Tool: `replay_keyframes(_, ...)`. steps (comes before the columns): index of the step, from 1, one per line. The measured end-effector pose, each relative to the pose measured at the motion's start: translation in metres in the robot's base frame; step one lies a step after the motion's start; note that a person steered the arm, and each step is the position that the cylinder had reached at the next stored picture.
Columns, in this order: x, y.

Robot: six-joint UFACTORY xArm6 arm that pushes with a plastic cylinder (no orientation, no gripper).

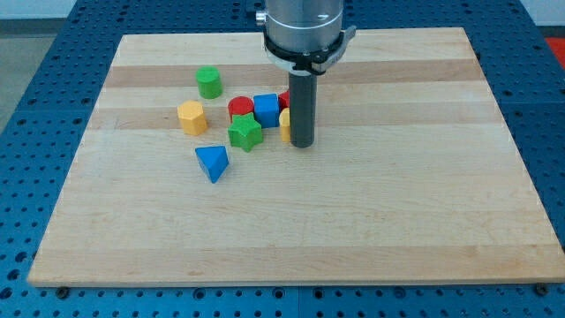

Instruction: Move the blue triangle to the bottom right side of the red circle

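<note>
Blue triangle (pixel 212 162): toward counter's (pixel 424 221) left edge, apart, bottom-left of red circle (pixel 238 108).
My tip (pixel 303 142): right of cluster, touching a yellow block (pixel 285 124).
Gripper: none fitted; rod only.

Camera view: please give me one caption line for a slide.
My tip rests right of the block cluster, while the blue triangle sits apart, below-left of the red circle.
</note>
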State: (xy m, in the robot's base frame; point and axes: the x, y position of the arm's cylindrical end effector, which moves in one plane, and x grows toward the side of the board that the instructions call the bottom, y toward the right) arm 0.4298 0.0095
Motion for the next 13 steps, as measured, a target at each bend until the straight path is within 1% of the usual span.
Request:
replay_keyframes(1, -0.001, 0.0)
replay_keyframes(2, 0.045, -0.004)
replay_keyframes(3, 0.119, -0.042)
replay_keyframes(4, 0.154, -0.118)
replay_keyframes(5, 0.145, -0.144)
replay_keyframes(7, 0.133, -0.119)
replay_keyframes(9, 0.087, -0.119)
replay_keyframes(10, 0.083, -0.125)
replay_keyframes(11, 0.091, -0.159)
replay_keyframes(12, 0.085, -0.192)
replay_keyframes(13, 0.075, -0.188)
